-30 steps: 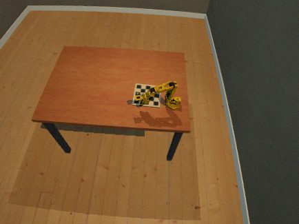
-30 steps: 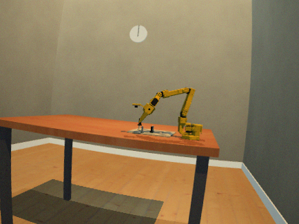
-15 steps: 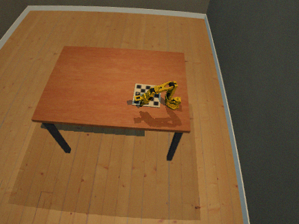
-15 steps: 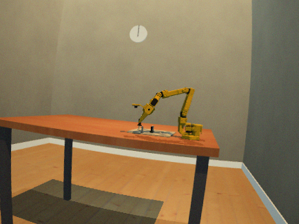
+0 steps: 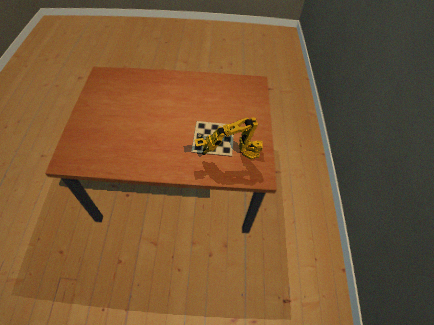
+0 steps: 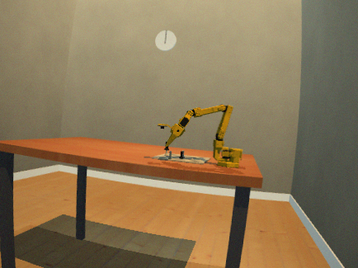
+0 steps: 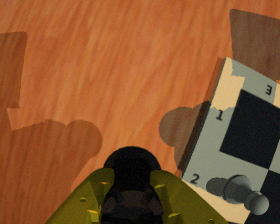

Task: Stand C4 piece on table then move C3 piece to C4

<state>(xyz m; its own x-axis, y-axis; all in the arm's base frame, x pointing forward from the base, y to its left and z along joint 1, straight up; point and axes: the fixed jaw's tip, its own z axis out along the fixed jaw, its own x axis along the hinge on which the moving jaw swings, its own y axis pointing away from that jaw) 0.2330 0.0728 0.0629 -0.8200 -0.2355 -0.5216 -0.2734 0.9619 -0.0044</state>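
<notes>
Down at the bottom centre of the wrist view, the end effector (image 7: 131,206) is pinching a black chess piece (image 7: 131,175), whose rounded top shows between the two olive-yellow fingers. The piece hangs over bare wood, just left of the board's edge, and its round shadow (image 7: 181,125) falls on the wood beside the border numeral 1. Whether the piece's foot touches the wood cannot be told from this angle.

To the right in that same view lies the chessboard (image 7: 234,78), its pale border carrying the numerals 1, 2 and 3. A grey piece (image 7: 240,192) stands on the board near the numeral 2, at the lower right of the frame; which lettered square it occupies cannot be read.

Seen from the exterior view, the end effector (image 6: 167,145) points steeply downward at the left end of the board (image 6: 198,159), with the dark piece at its tip. A second small dark piece (image 6: 181,153) stands upright on the board just to the right. The yellow arm (image 6: 206,110) arches up and back to its base (image 6: 235,156) near the right end of the tabletop (image 6: 103,150).

From the top view, the board (image 5: 227,150) sits toward the right front part of the tabletop (image 5: 140,117), with the arm (image 5: 235,127) reaching across it toward the lower left corner of the board.
</notes>
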